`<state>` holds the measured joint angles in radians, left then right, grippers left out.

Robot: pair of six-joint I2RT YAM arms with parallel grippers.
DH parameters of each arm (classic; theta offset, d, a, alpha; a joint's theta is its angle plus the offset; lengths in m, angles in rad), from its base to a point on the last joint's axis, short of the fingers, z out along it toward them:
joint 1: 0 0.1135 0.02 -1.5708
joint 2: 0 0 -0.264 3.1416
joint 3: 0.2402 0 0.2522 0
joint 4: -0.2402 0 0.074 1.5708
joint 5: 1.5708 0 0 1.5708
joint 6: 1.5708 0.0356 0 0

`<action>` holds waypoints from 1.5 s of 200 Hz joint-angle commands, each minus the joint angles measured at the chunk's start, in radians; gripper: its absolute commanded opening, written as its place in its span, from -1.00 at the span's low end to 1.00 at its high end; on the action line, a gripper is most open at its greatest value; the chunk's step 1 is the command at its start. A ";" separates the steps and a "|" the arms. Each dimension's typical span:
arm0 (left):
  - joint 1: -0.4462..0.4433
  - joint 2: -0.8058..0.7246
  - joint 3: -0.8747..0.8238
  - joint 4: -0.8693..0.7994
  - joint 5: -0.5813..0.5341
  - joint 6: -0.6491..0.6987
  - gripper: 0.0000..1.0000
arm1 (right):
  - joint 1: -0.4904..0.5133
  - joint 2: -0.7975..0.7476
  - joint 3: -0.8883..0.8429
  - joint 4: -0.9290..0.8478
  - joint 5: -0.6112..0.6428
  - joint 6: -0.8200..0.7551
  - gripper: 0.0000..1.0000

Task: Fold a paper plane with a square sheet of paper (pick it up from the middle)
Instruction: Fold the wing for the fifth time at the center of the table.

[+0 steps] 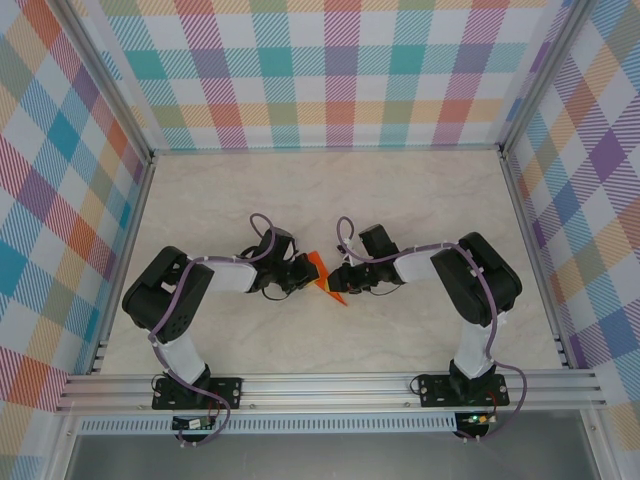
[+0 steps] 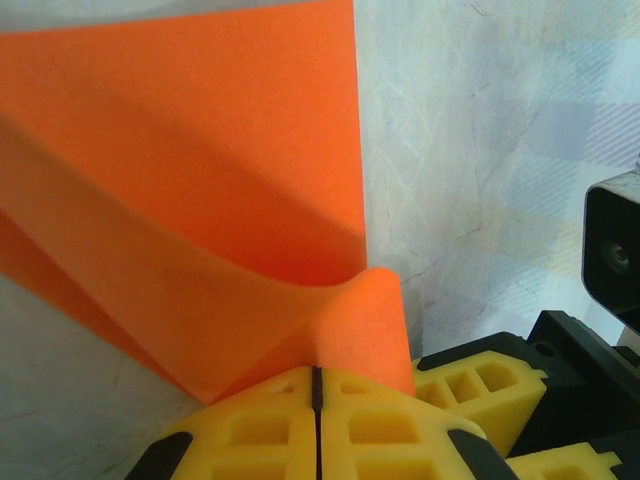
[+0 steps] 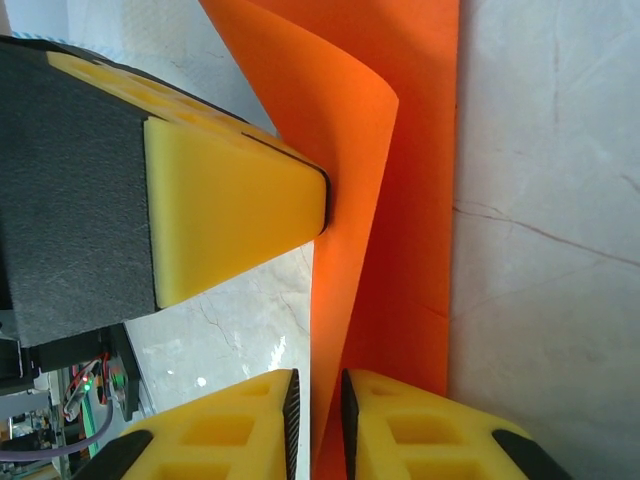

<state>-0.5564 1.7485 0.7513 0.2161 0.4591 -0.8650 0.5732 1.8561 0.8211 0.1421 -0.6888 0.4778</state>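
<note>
Both arms meet mid-table, with the orange paper sheet (image 1: 326, 277) sandwiched between them. The left gripper (image 2: 317, 385) is clamped tight on a curled-up edge of it. The right gripper (image 3: 318, 385) straddles the fold from the opposite side, jaws a slit apart. Biting or not, I can't tell. The sheet's long axis runs roughly front to back between the two over the table (image 1: 420, 200), equally near both.

sheet of paper (image 2: 180, 180) plain bright orange. right gripper fingers (image 3: 420, 430) yellow, black inner edges. tabletop (image 1: 330, 190) cream, faint marble veining. walls (image 1: 330, 70) pastel plaid: teal, purple, orange, pink, yellow. arms (image 1: 170, 300) black and white; cables (image 1: 256, 217) purple. frame rail (image 1: 330, 385) silver.
</note>
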 commanded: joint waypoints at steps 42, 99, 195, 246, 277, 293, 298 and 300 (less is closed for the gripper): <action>-0.017 0.012 0.026 -0.006 -0.004 0.035 -0.88 | -0.004 0.024 0.005 -0.069 0.071 -0.002 -0.73; -0.017 -0.079 0.001 -0.022 -0.019 0.061 -0.88 | -0.004 0.044 -0.008 -0.028 0.065 0.055 -0.82; -0.019 -0.040 -0.060 0.077 0.006 0.016 -0.88 | -0.019 0.056 -0.034 0.034 0.026 0.103 -0.82; -0.023 -0.003 -0.038 0.079 0.010 0.016 -0.89 | -0.021 0.058 -0.026 0.030 0.019 0.102 -0.81; -0.025 0.018 -0.023 0.033 -0.025 0.024 -0.91 | -0.021 0.055 -0.026 0.026 0.016 0.096 -0.80; -0.025 0.018 -0.010 -0.001 -0.045 0.031 -0.92 | -0.021 0.053 -0.027 0.019 0.015 0.089 -0.78; -0.025 0.016 -0.008 -0.008 -0.050 0.032 -0.92 | -0.021 0.051 -0.027 0.014 0.015 0.085 -0.78; -0.025 0.017 -0.007 -0.011 -0.052 0.032 -0.92 | -0.021 0.050 -0.027 0.013 0.015 0.084 -0.78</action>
<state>-0.5617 1.7462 0.7155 0.2607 0.4503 -0.8471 0.5560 1.8778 0.8116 0.1818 -0.7017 0.5873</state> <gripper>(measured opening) 0.048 0.107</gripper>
